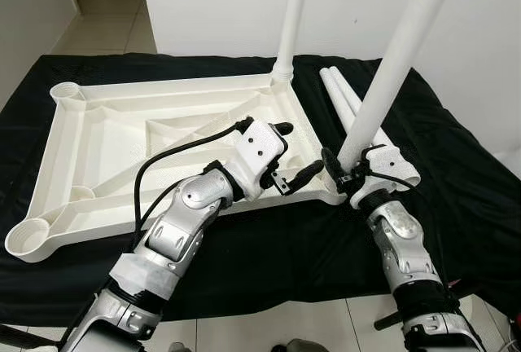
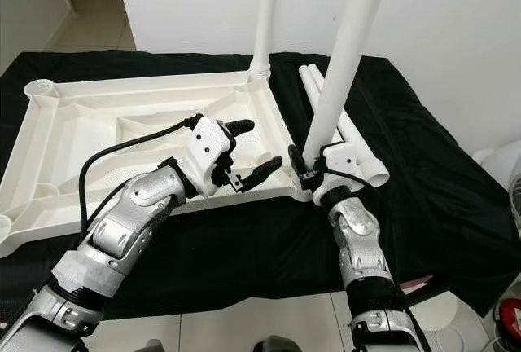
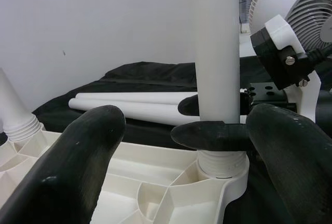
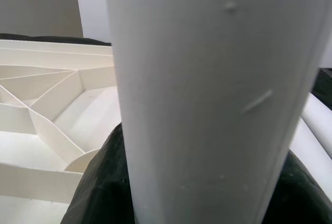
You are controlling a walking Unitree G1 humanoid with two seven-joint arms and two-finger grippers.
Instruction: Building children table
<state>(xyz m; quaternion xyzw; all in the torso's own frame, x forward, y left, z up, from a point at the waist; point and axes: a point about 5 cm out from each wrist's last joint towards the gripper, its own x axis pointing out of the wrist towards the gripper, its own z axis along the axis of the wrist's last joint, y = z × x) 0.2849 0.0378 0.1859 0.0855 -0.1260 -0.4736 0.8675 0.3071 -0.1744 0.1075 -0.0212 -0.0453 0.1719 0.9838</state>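
The white plastic tabletop (image 1: 163, 91) lies upside down on a black cloth. One white leg (image 1: 293, 18) stands upright in its far right corner socket. My right gripper (image 1: 346, 174) is shut on a second white leg (image 1: 399, 59), which leans slightly with its lower end in the near right corner socket (image 3: 223, 169). My left gripper (image 1: 299, 150) hovers open over the tabletop's near right edge, just left of that leg, holding nothing. In the right wrist view the held leg (image 4: 207, 99) is close up, with the tabletop's ribs (image 4: 52, 89) behind it.
Two loose white legs (image 1: 338, 91) lie side by side on the cloth, right of the tabletop. Empty sockets sit at the far left corner (image 1: 67, 91) and the near left corner (image 1: 28, 238). A white wall stands behind. A white fan (image 3: 295, 1) is at the right.
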